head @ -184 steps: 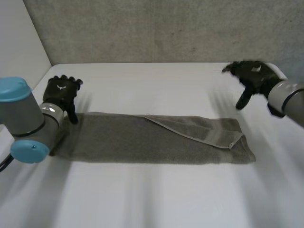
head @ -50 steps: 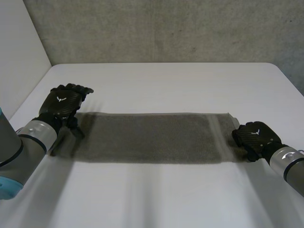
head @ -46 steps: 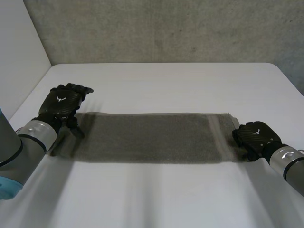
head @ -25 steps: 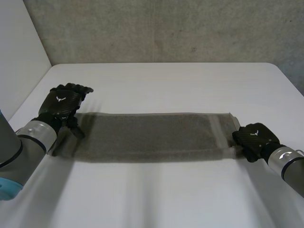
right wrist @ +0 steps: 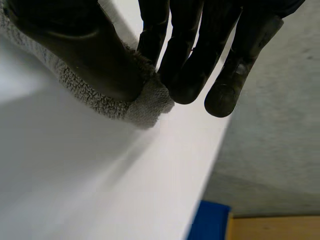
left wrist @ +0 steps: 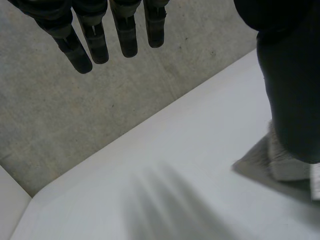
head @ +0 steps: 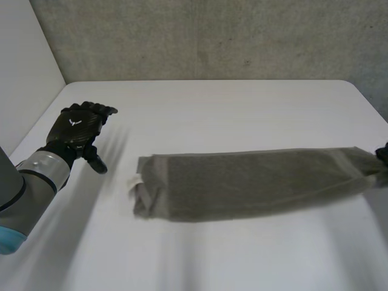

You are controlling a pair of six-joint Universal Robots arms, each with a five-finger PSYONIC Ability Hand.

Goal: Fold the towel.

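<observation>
A grey towel (head: pixel 242 182) lies as a long strip across the white table (head: pixel 212 103), its left end bunched with a small white tag. My right hand (head: pixel 383 155) is at the table's right edge, shut on the towel's right end. In the right wrist view its thumb and fingers (right wrist: pixel 185 60) pinch the towel's (right wrist: pixel 145 107) edge. My left hand (head: pixel 77 126) is open to the left of the towel and apart from it. In the left wrist view its fingers (left wrist: pixel 100 40) are straight over bare table, and the towel's (left wrist: pixel 287 162) end lies by the thumb.
A grey concrete wall (head: pixel 212 36) runs behind the table and a white panel (head: pixel 24 73) stands at its left. In the right wrist view the table's right edge is close, with a blue object (right wrist: pixel 210 220) below it.
My right hand has shut on the towel's right end and pulled the whole towel to the right. The left end slid away from my left hand and bunched up.
</observation>
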